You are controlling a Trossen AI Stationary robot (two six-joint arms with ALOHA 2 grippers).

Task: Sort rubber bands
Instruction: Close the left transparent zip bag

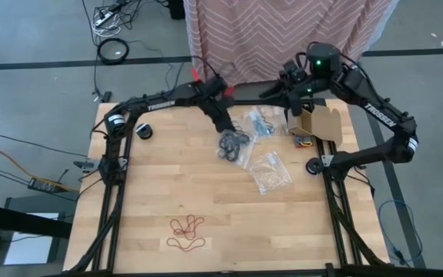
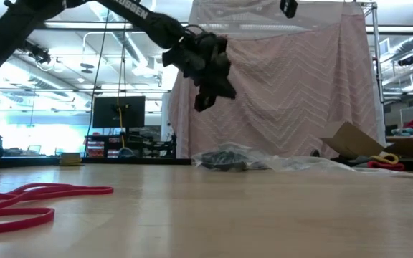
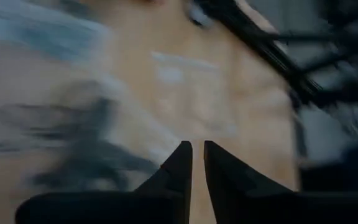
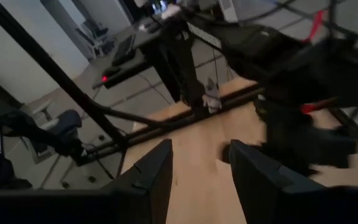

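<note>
A cluster of black rubber bands (image 1: 233, 145) lies on a clear bag at the table's far middle; in the low view it is a dark heap (image 2: 224, 158). Red rubber bands (image 1: 187, 229) lie loose near the front edge. My left gripper (image 1: 223, 127) hangs well above the table roughly over the black cluster. Its fingers (image 3: 194, 149) stand a narrow slit apart with nothing showing between them. My right gripper (image 4: 197, 162) is open and empty, held high over the table's far edge (image 1: 284, 86).
A clear bag with bluish bands (image 1: 261, 123) and another clear bag (image 1: 271, 173) lie right of the black cluster. An open cardboard box (image 1: 318, 121) stands at the far right with coloured bands (image 1: 302, 141) beside it. A pink patterned cloth (image 2: 300, 86) hangs behind the table.
</note>
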